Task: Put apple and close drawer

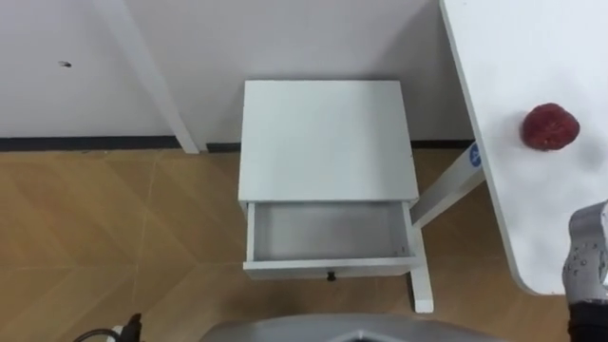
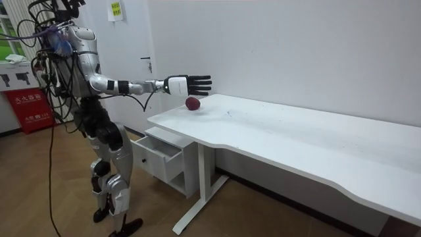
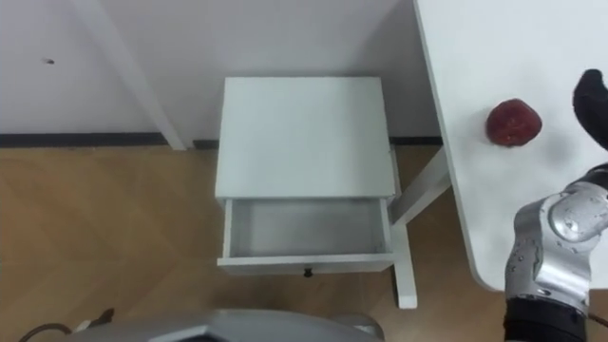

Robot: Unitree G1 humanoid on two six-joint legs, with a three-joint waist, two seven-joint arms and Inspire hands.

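Early going — apple (image 1: 549, 126) untouched on the tabletop (image 1: 494, 57), well apart from the drawer (image 1: 328, 234). Right robot hand (image 2: 188, 84) just above it, fingers spread, holding nothing. Drawer open, empty. Left to do — grasp, carry over, drop in, push shut.

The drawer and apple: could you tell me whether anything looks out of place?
Nothing is spilled or damaged. The drawer stands open and empty; the apple lies on the white table, near the open right hand.
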